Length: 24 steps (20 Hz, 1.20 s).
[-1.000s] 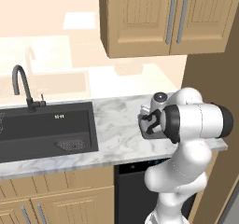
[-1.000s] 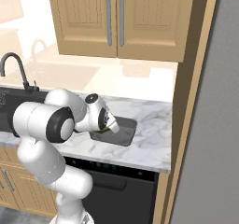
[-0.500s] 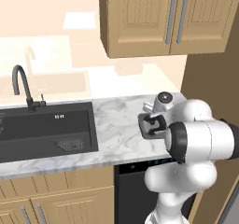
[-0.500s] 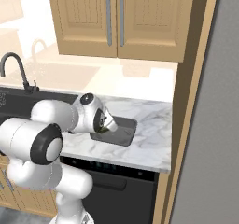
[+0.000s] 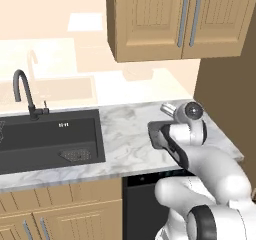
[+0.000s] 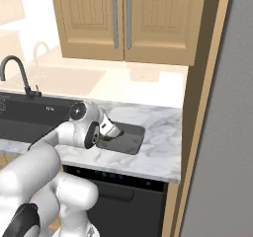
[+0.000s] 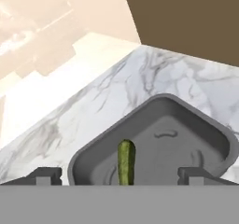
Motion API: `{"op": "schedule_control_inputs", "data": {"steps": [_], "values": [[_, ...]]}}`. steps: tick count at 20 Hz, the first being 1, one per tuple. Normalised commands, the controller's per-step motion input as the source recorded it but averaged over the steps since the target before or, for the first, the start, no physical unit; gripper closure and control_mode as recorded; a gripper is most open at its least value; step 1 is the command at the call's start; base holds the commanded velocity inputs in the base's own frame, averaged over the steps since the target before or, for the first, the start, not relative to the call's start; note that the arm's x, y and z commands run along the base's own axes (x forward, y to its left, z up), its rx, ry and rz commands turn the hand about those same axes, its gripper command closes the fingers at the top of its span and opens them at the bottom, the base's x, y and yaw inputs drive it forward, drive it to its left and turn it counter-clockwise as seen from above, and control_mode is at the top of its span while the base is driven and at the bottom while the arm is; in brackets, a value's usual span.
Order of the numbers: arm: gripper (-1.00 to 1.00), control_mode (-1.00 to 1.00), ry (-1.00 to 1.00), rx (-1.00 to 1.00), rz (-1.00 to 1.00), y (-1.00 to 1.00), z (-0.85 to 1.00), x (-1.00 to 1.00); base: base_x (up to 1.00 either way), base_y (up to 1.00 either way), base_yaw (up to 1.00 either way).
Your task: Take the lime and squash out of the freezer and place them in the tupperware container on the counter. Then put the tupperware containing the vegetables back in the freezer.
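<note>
The squash (image 7: 125, 161), an elongated light green piece, lies inside the tupperware container (image 7: 205, 125), near the tray's closer wall and clear of the robot's fingertips (image 7: 44, 175). The tray sits on the marbled tabletop (image 7: 140, 83), close to the tall brown panel at its end. The gripper (image 7: 120, 175) hovers just above the tray with its jaws spread wide and nothing between them, so the squash looks released into the tray.

From the right base view the gripper (image 6: 109, 130) hangs over the tray's near-left corner (image 6: 129, 138), with the grey freezer (image 6: 227, 147) wall filling the right side. I cannot see a lime in the tray.

Judging by this, the step in hand is the drop-off of the squash. If the lime is not in the tray, the next move calls for lifting straight up, clear of the rim, then turning toward the freezer to fetch it.
</note>
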Motion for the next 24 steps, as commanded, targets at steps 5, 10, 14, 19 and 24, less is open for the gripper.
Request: {"op": "schedule_control_inputs", "data": {"steps": [5, 10, 14, 19, 24], "values": [[-1.0, -1.0, -0.03, 0.0, 0.09, 0.05, 1.0, -0.4, 0.0, 0.0, 0.0], [-1.0, -1.0, 0.13, 0.0, 0.1, 0.16, 1.0, -0.36, 0.0, 0.0, 0.0], [-1.0, -1.0, 0.29, 0.0, 0.11, 0.29, 0.68, -0.48, 0.0, 0.0, 0.0], [-1.0, -1.0, 0.29, -0.01, 0.11, 0.37, 0.26, -0.55, 0.0, 0.0, 0.0], [-1.0, -1.0, 0.28, -0.02, 0.11, 0.17, 0.01, -0.55, 0.0, 0.0, 0.0]]}}
